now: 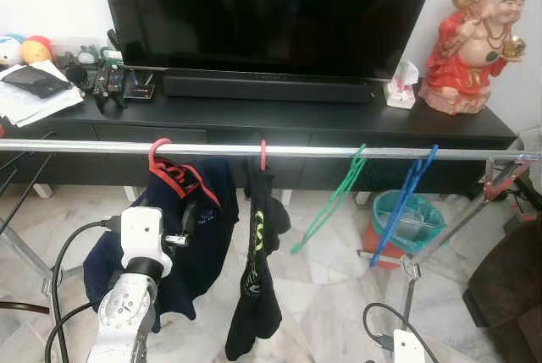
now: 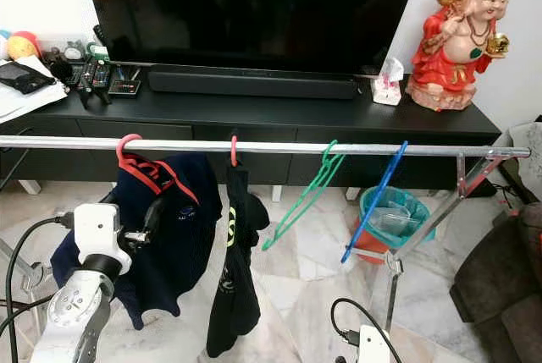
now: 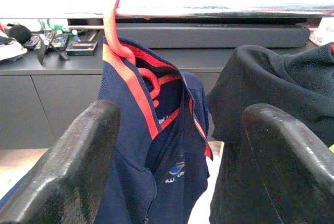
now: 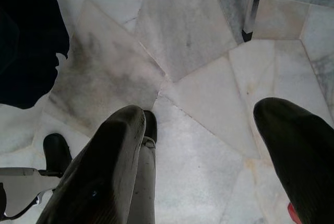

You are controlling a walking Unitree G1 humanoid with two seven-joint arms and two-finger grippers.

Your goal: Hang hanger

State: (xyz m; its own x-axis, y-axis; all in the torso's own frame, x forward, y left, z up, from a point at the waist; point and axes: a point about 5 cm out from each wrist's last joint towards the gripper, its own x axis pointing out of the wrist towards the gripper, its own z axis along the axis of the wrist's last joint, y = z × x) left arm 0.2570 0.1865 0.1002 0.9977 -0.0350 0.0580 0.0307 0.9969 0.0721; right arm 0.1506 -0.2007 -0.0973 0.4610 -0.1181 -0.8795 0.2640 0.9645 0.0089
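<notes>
Marble floor [image 1: 330, 295], TV counter [image 1: 279, 118] behind a steel rail [image 1: 339, 151]; red hanger [image 1: 158, 156] with navy shirt [image 1: 190, 219] hooked over the rail, beside a black garment [image 1: 258, 270], with green hanger [image 1: 334, 198] and blue hanger [image 1: 405, 202] further along. Left end effector [image 3: 177, 156] wide open, empty, just short of the shirt collar. Hook looks seated; best withdraw straight back without snagging fabric. Right end effector [image 4: 209, 156] open, empty, pointing at the floor

Shiny metal rail [image 1: 254, 151], plastic hangers [image 1: 158, 156], cloth shirts [image 1: 190, 228], polished marble floor [image 1: 330, 287].

Television [image 1: 271, 12]; red figurine [image 1: 471, 46]; teal bin [image 1: 406, 219]
</notes>
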